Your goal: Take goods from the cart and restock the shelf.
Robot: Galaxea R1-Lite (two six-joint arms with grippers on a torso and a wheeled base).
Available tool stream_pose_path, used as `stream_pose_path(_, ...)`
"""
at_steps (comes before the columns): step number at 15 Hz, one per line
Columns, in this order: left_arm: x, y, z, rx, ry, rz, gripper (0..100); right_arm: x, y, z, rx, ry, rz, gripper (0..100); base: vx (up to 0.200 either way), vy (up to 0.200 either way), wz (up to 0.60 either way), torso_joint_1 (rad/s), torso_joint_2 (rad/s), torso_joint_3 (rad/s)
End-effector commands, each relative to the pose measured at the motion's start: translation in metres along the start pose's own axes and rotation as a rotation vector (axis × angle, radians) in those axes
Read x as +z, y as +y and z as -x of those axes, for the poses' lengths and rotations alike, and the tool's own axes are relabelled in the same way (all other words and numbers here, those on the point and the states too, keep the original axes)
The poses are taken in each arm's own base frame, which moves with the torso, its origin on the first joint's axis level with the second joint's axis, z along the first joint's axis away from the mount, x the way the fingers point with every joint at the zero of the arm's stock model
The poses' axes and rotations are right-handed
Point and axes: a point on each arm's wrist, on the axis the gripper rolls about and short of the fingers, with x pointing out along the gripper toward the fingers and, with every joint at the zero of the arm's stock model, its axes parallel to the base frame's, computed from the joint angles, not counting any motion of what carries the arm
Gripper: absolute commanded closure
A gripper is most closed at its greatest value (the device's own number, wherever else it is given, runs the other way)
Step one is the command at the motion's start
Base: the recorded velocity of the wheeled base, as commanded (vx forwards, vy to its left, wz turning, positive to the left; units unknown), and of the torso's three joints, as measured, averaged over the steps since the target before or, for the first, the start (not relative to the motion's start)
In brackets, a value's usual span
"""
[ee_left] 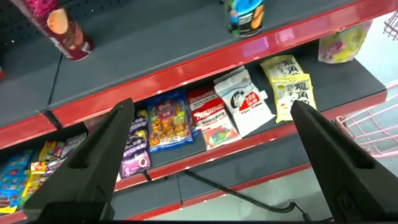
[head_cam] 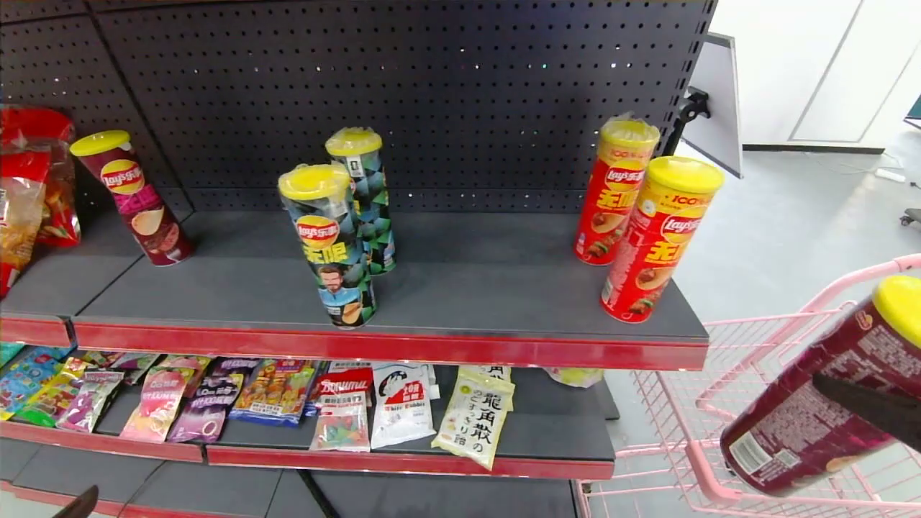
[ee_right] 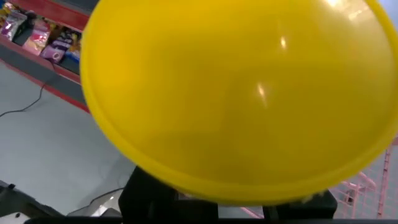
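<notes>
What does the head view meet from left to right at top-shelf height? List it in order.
red snack bags → maroon can → two blue cans → two red cans → dark red can, tilted above the pink cart

light: bright, even light is falling from above, the floor [head_cam: 791,216] is glowing pale | glare: highlights are glinting on the yellow lid [ee_right: 261,93] of the chip can [head_cam: 777,432] and along the red shelf edge [head_cam: 388,347] | shadow: the lower shelf [head_cam: 547,432] is sitting dimmer beneath the upper shelf [head_cam: 468,288] | distortion: straight lines are bowing toward the head view's edges
</notes>
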Motion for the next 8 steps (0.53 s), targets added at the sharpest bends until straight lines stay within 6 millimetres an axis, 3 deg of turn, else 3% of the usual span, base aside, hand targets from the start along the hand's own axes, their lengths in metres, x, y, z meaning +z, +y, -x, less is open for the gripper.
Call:
stream_pose_path(1,0.0,0.0,0.0,0.002,-0.003,0.0,0,-0.006,0.002,0.009,0.001,-0.024,0.013,100,0.0,0.2,0.0,0.002,0.0,0.002)
stream_pose_path(4,0.0,0.0,0.001,0.004,-0.005,0.001,0,-0.003,0.002,0.013,0.0,-0.05,0.026,100,0.0,0.2,0.0,0.001,0.0,0.004)
stream_pose_path(8,0.001,0.0,0.001,0.005,-0.01,0.001,0,-0.006,0.011,0.027,0.225,-0.114,0.039,100,0.0,0.2,0.0,0.0,0.0,0.005)
